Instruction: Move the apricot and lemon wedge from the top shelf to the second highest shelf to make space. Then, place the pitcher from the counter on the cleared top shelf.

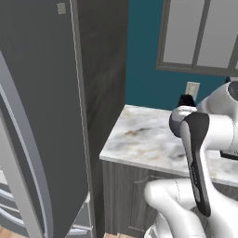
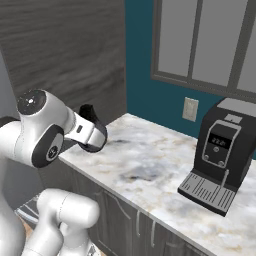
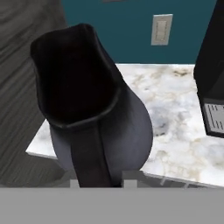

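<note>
The pitcher (image 3: 94, 109), a black-rimmed jug with a round grey belly, is close in the hand view with its looped handle facing me. My gripper (image 3: 101, 180) is shut on that handle, a fingertip showing on each side. From the right base view the pitcher (image 2: 91, 122) sits just behind my wrist, over the left end of the marbled counter (image 2: 150, 165). Its dark top (image 1: 186, 100) peeks above my forearm in the left base view. Whether it rests on the counter (image 1: 139, 139) I cannot tell. The apricot, the lemon wedge and the shelves' contents are out of view.
A black coffee machine (image 2: 220, 150) stands on the counter's right part. A wall outlet (image 2: 190, 109) is behind it on the teal wall. The tall grey fridge door (image 1: 42, 116) stands open at the left, next to the counter's end.
</note>
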You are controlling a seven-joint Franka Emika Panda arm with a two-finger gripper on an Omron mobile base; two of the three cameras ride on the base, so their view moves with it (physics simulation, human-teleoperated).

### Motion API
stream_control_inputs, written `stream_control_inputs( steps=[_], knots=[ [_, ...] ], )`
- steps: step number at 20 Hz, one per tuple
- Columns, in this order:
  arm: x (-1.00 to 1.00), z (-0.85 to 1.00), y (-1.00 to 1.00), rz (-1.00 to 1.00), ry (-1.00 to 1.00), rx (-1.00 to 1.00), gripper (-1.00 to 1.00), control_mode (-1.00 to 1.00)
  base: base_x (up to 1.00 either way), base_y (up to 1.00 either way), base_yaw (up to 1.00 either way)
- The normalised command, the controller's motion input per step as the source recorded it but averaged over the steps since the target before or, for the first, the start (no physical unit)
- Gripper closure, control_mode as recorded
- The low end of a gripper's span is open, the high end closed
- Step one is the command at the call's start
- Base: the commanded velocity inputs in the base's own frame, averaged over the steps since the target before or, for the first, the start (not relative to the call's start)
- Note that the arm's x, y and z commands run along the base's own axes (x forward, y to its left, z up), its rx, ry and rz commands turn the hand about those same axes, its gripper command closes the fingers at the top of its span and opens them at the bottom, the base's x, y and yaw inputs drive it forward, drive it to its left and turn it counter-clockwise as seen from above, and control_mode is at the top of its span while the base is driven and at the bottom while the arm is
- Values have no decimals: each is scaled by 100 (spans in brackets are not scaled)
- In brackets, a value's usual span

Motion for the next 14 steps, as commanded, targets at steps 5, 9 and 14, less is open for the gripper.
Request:
stream_control_inputs(
  steps=[5, 9, 14],
  knots=[
    [0, 0, 0, 0, 0, 0, 100, 100, -48, 0, 8],
    [0, 0, 0, 0, 0, 0, 100, 100, -95, 3, 32],
    [0, 0, 0, 0, 0, 0, 100, 100, -57, 60, 46]
  ],
)
